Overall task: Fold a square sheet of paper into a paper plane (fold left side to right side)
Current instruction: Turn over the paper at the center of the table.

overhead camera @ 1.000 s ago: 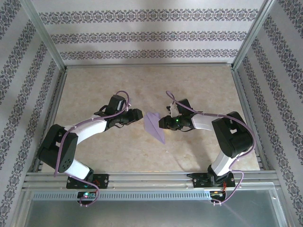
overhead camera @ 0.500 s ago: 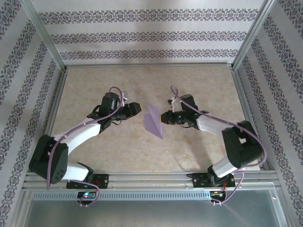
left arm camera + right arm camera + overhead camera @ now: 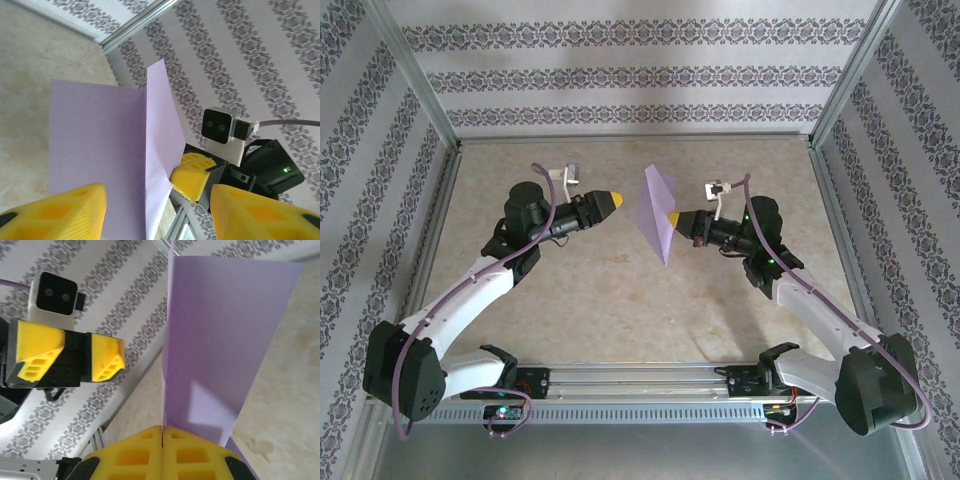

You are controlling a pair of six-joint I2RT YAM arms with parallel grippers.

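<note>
The lavender-purple sheet of paper [image 3: 657,208] hangs upright in the air above the middle of the table, folded along a sharp lengthwise crease. My right gripper [image 3: 672,220] is shut on the sheet's right edge; in the right wrist view its pads [image 3: 145,450] meet flush on the paper [image 3: 225,335]. My left gripper [image 3: 617,199] stands open a short way left of the sheet, not touching it. From the left wrist the paper [image 3: 100,145] fills the space ahead of the open left gripper [image 3: 159,207], with the right gripper [image 3: 192,174] pinching its far edge.
The beige tabletop [image 3: 570,290] lies below both raised arms. Patterned walls and metal frame rails [image 3: 635,139] close in the back and sides. The left gripper [image 3: 75,357] faces the right wrist camera from across the sheet.
The right gripper has shut on the paper and lifted it off the table, up and toward the back. Both arms have stretched out and risen; the left gripper went almost straight up.
</note>
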